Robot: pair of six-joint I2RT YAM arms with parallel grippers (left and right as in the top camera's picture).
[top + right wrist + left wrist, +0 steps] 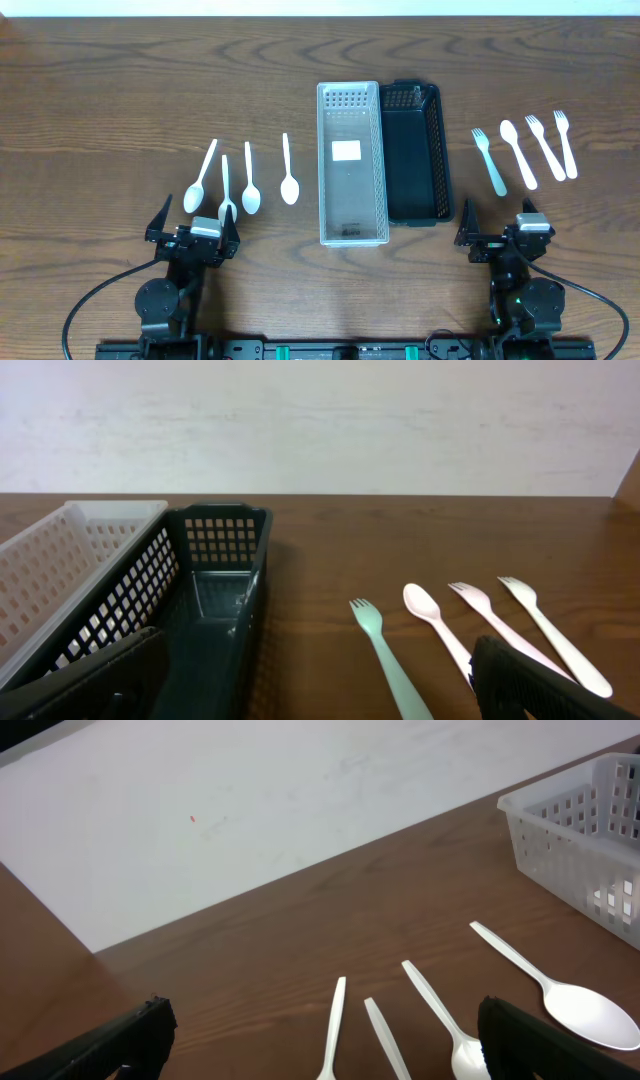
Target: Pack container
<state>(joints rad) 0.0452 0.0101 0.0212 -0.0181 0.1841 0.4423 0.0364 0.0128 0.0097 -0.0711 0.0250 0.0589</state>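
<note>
Nearest cam, L gripper [196, 224] and R gripper [500, 232] sat wide open, holding nothing; beyond, spoons [251, 197] lay left, mostly forks [546, 150] right, clear bin [352, 195] and black bin [410, 160] between, both empty, so packing looked unstarted.

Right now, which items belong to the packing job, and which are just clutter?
Job:
white slotted plastic basket
dark slotted plastic basket
four white plastic utensils at left
pale green plastic fork
white plastic spoon
two white plastic forks at right

Clutter:
none in view
</note>
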